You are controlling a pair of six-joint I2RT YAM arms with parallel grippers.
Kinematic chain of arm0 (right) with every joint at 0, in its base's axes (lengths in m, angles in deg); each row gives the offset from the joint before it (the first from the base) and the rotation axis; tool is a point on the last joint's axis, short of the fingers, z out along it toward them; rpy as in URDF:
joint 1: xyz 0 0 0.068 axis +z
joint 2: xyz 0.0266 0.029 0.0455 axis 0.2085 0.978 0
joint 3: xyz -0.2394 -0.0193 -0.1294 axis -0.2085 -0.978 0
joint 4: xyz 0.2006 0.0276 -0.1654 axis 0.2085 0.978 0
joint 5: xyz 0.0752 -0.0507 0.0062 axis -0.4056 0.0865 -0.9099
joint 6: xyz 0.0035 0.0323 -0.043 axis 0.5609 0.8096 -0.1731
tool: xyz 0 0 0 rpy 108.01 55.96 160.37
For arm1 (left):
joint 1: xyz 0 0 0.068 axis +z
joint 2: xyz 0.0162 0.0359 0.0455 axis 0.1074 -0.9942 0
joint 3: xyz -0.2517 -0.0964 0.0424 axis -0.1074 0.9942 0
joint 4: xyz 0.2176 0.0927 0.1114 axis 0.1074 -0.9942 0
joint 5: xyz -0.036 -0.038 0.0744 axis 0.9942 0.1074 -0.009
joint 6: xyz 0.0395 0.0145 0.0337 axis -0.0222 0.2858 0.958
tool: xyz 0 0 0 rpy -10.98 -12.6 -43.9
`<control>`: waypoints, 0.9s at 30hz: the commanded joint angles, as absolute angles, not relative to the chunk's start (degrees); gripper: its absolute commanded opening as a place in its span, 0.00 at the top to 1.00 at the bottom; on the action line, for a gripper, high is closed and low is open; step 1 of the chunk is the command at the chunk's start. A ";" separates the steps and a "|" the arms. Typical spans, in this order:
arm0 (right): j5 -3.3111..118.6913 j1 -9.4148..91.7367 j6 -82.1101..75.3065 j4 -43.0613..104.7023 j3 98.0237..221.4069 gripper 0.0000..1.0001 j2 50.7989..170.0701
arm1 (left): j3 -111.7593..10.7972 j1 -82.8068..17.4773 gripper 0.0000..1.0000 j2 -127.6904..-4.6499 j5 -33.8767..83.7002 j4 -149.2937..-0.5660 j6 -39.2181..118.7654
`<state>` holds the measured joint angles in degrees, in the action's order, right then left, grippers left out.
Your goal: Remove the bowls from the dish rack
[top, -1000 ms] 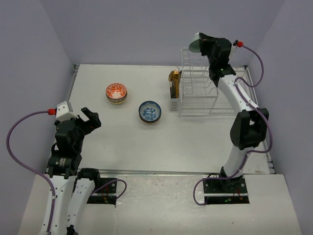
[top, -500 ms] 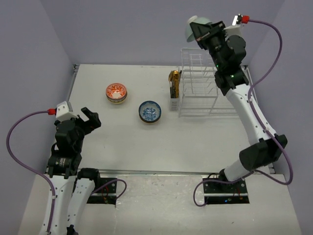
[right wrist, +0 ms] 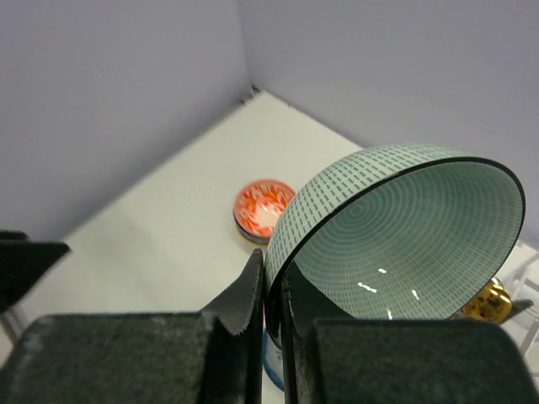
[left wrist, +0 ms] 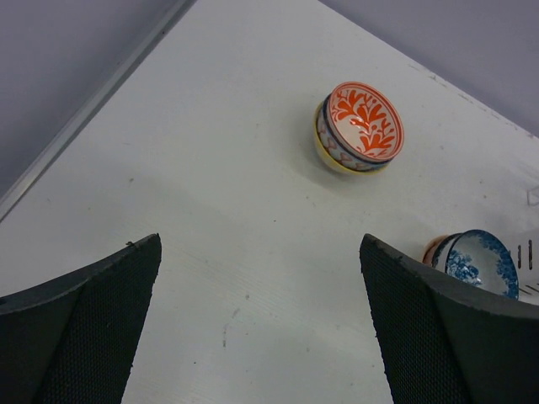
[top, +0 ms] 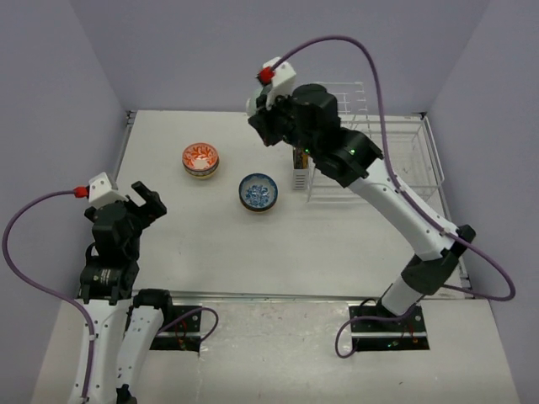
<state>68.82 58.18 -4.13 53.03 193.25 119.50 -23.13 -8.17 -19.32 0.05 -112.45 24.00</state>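
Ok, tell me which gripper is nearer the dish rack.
Right. The right gripper, shut on a green bowl, hangs just left of the dish rack; the left gripper, open, sits far off by the front left corner of the table.

text: none readable | orange bowl [left wrist: 362, 124], blue bowl [left wrist: 482, 261], green bowl [right wrist: 404, 244]: painted patterns only, no lettering | brands, numbers, signs: none legible in any view
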 commanded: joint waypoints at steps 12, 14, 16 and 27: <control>83.26 67.93 -23.48 91.65 217.75 1.00 147.20 | -23.22 -8.89 0.00 -16.96 -4.44 -111.49 24.72; 83.61 68.02 -25.07 93.68 217.76 1.00 150.02 | -23.14 -9.15 0.00 -16.87 -4.36 -111.40 24.64; 83.61 67.93 -26.03 94.73 217.33 1.00 151.51 | -23.14 -9.15 0.00 -16.69 -4.18 -111.22 24.72; 83.88 67.93 -30.78 96.05 216.09 1.00 158.46 | -22.87 -9.50 0.00 -16.43 -3.48 -111.05 24.81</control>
<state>81.49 67.89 -27.47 95.37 213.70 158.50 -23.09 -9.00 -16.98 -3.18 -112.50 24.00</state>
